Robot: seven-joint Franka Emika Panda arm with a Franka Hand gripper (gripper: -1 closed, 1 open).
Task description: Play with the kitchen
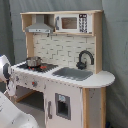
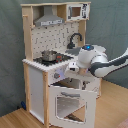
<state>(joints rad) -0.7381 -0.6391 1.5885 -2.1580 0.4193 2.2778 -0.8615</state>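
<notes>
The kitchen [image 1: 65, 70] stands before a grey curtain [image 1: 115, 55]. A pot [image 1: 33, 61] sits on the black hob [image 1: 37, 66], with a grey sink [image 1: 73, 73] and black faucet [image 1: 84, 58] beside it. Hood [image 1: 39, 25] and microwave [image 1: 71, 22] sit above. White arm parts [image 1: 10, 107] fill the first exterior view's lower left.

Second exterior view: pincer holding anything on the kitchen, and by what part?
Cannot be told. The pincer sits at the kitchen front panel by the knobs, above the open oven door, but any hold is hidden.
</notes>
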